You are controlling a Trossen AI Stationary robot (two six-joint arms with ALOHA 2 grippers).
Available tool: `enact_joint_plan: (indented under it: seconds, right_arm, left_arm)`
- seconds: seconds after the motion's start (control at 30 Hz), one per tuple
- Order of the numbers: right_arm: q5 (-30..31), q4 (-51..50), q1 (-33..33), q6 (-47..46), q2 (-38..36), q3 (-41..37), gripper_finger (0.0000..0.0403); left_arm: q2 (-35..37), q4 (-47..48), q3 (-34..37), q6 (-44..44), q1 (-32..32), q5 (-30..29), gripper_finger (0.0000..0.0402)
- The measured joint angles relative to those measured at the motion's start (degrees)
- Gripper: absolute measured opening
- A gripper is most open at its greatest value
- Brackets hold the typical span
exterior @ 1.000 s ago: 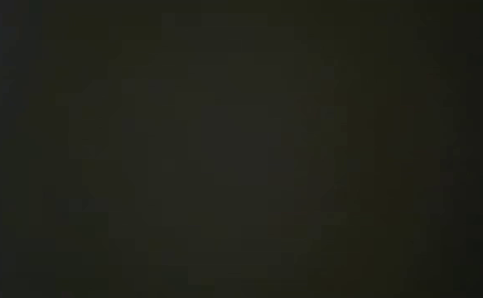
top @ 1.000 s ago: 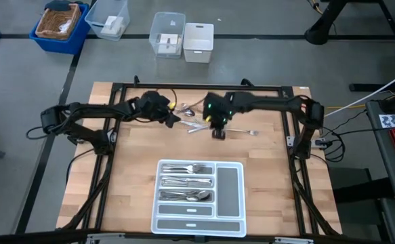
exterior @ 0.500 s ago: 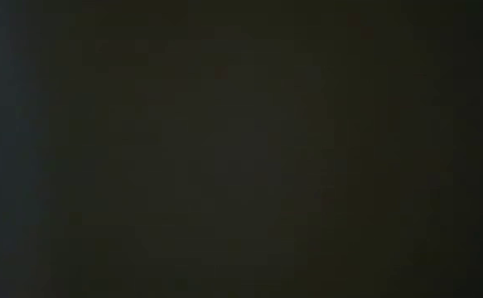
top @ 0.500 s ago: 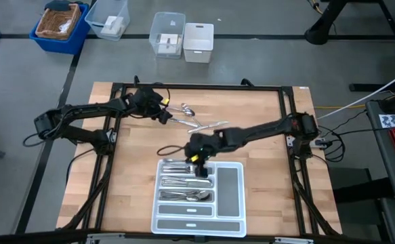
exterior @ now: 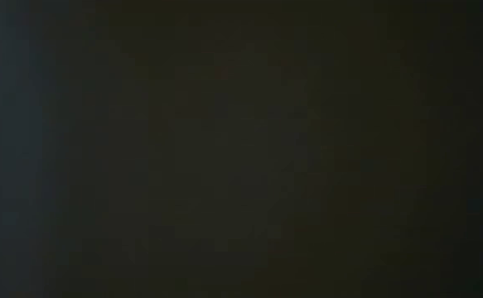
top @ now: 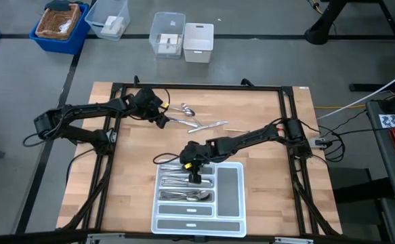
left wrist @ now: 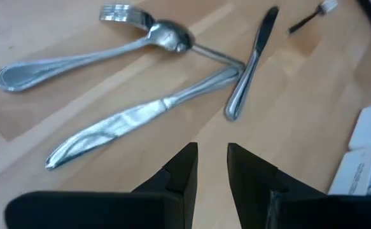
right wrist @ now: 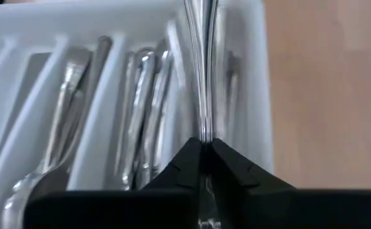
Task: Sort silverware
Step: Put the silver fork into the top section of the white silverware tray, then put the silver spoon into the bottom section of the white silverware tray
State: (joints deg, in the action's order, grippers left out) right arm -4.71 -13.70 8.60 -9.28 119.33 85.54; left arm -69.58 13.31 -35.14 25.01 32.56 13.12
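Note:
Loose silverware [top: 196, 120] lies flat on the wooden table at the far middle: a spoon [left wrist: 90, 54], two knives [left wrist: 134, 124] [left wrist: 249, 63] and a fork [left wrist: 128, 13]. My left gripper [top: 162, 116] [left wrist: 212, 159] stands open just left of them, touching none. The white tray [top: 230, 186] lies at the near middle, several pieces sorted in its left compartments [right wrist: 140, 114]. My right gripper [top: 194, 177] [right wrist: 204, 143] is over the tray's far left part, shut on one slim piece of silverware [right wrist: 201, 57]. The low view is dark. My right gripper pinches a slim silver shaft [right wrist: 203, 124] between its two fingertips. It slants down from the table's right side. The piece runs on ahead of the fingers, and its free end [top: 162, 160] stays over the tray's far left part. Whether it rests on the tray I cannot tell.
A small thin piece [top: 236, 129] lies alone right of the loose silverware. The tray's right compartment and near strip hold nothing. A black frame [top: 197, 86] borders the table. Bins [top: 183, 37] and a basket [top: 58, 24] stand on the floor beyond the far edge.
My right gripper has swung from the loose silverware at the far middle toward the near edge and down, bringing the slim piece over the tray's far left part. My left gripper has drawn back slightly toward the table's left.

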Motion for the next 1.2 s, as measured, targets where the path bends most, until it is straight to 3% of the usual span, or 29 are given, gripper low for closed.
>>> enact_joint_plan:
  seconds: [0.27, 0.43, 0.57, 0.67, 1.0, 1.2]
  right_arm:
    - [3.23, 0.18, 0.00, -3.07, 0.00, 0.00, 0.0086]
    - [0.63, -0.09, 0.00, -5.28, -0.71, -0.02, 0.0116]
    - [0.53, -0.43, 0.00, -8.29, -3.54, -0.02, 0.0119]
    - [1.66, -2.47, 0.00, -8.44, -6.39, -0.02, 0.0119]
    - [6.68, -15.43, -2.83, -8.31, -17.99, 0.07, 0.0119]
    - [7.76, -22.30, -5.90, -8.29, -22.64, 0.04, 0.0120]
  left_arm:
    - [0.00, 1.90, 0.00, -4.93, 0.00, -0.61, 0.0074]
    - [0.00, 0.09, 0.00, -15.63, 0.00, -1.69, 0.0074]
    - [-0.50, -1.45, 0.02, -26.57, -0.33, -1.67, 0.0074]
    - [-1.50, -3.98, 0.02, -30.10, -1.03, -1.48, 0.0075]
    - [-10.45, -18.74, 0.02, -31.06, -2.93, -1.38, 0.0075]
    - [-14.11, -26.64, 0.02, -35.90, -1.14, -9.56, 0.0075]
